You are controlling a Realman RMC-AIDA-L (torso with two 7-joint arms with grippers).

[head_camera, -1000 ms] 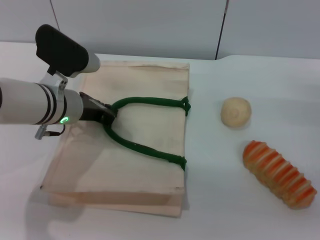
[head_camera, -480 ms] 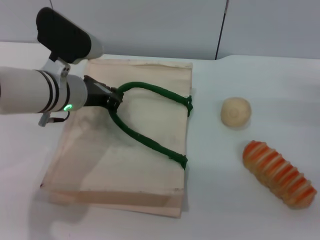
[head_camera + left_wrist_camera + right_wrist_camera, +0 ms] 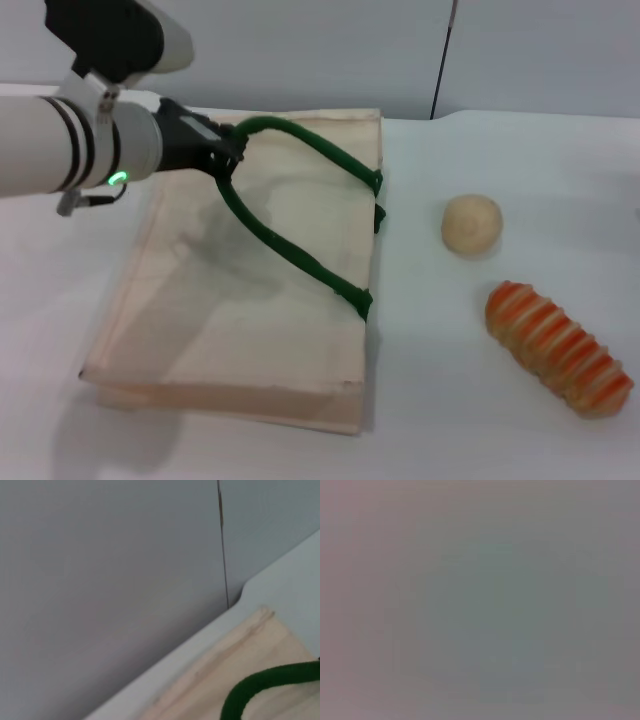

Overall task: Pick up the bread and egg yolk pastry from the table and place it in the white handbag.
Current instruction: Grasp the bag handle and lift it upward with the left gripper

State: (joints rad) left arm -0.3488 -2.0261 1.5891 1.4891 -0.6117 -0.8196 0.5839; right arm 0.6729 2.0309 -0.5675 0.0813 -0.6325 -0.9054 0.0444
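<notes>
The white handbag (image 3: 250, 330) lies flat on the table at the left. My left gripper (image 3: 228, 150) is shut on its upper dark green handle (image 3: 300, 255) and holds it raised above the bag, so the top layer of fabric lifts near the mouth. The handle also shows in the left wrist view (image 3: 260, 687), with the bag's cream edge (image 3: 240, 645). The egg yolk pastry (image 3: 471, 224), a pale beige ball, sits on the table right of the bag. The bread (image 3: 558, 347), an orange and tan striped loaf, lies at the front right. My right gripper is out of view.
The white table (image 3: 440, 420) ends at a grey wall (image 3: 300, 50) behind the bag. The right wrist view shows only a plain grey field.
My left gripper has risen and moved toward the back with the green handle in it. The handle now stands higher and the bag's top layer is pulled up. Bread and pastry have not moved.
</notes>
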